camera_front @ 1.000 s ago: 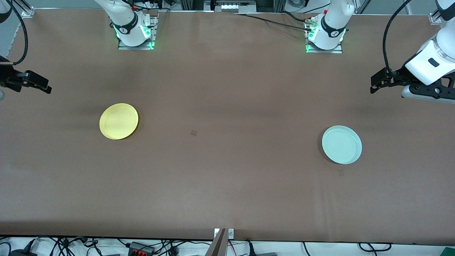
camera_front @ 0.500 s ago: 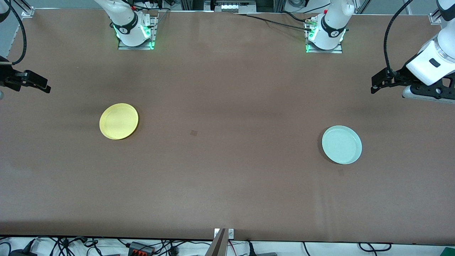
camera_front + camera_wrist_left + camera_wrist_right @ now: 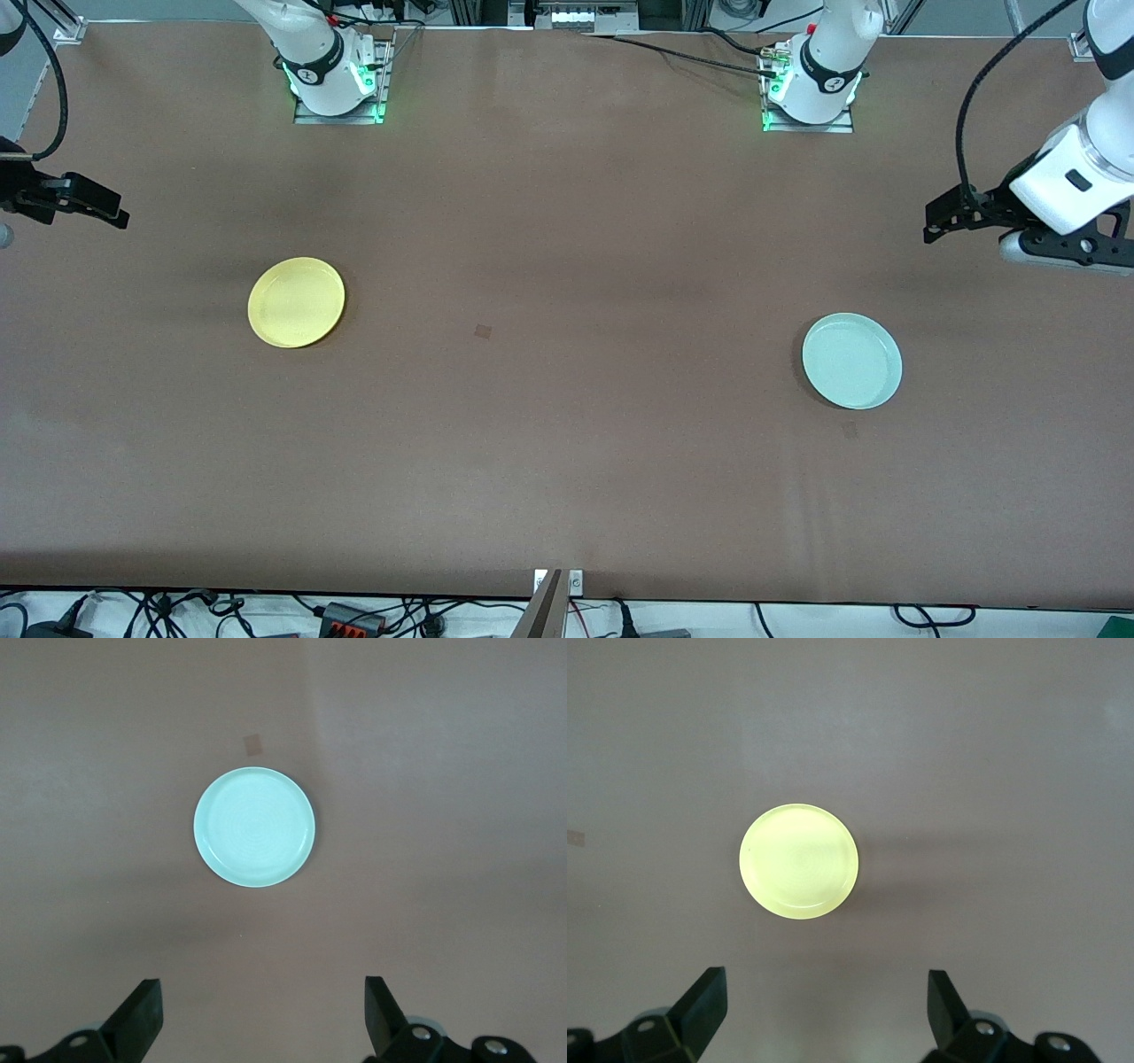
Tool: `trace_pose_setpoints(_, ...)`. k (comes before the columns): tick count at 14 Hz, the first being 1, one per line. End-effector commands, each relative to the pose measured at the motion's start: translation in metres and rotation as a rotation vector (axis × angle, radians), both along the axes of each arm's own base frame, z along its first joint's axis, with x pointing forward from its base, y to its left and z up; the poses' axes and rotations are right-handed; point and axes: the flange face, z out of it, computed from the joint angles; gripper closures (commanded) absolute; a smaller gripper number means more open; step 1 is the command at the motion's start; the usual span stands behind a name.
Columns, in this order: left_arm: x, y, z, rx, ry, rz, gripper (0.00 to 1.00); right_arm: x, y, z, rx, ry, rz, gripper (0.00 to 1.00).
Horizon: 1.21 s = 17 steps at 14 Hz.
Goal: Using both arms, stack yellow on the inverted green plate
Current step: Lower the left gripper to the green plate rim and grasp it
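Green plate [image 3: 254, 827] lies apart from spread left tool [image 3: 257, 1023].

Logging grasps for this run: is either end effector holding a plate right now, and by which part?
Nothing is held. Both the left end effector and right end effector are open; the green plate and yellow plate lie untouched.

Left pincer [image 3: 932, 220] and right pincer [image 3: 113, 215] hover, fingers spread.
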Motion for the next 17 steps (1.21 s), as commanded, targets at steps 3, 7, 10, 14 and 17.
trace_pose_setpoints(3,0.06,0.029,-0.02,-0.028,0.001,0.04,0.0,-0.004,0.002,0.003,0.013,-0.007,0.008,0.0)
trace_pose_setpoints(7,0.088,0.059,-0.073,-0.045,0.064,0.074,0.0,-0.004,0.002,0.003,0.013,-0.007,0.008,0.0)
trace_pose_setpoints(10,0.102,0.083,-0.115,-0.044,0.07,0.108,0.0,-0.004,0.002,0.003,0.013,-0.005,0.008,0.0)
trace_pose_setpoints(14,0.107,0.103,-0.183,-0.057,0.149,0.136,0.0,-0.005,0.002,0.005,0.013,-0.008,0.008,0.0)
trace_pose_setpoints(17,0.11,0.126,-0.236,-0.077,0.147,0.064,0.0,-0.004,0.002,0.005,0.012,-0.01,0.008,0.0)
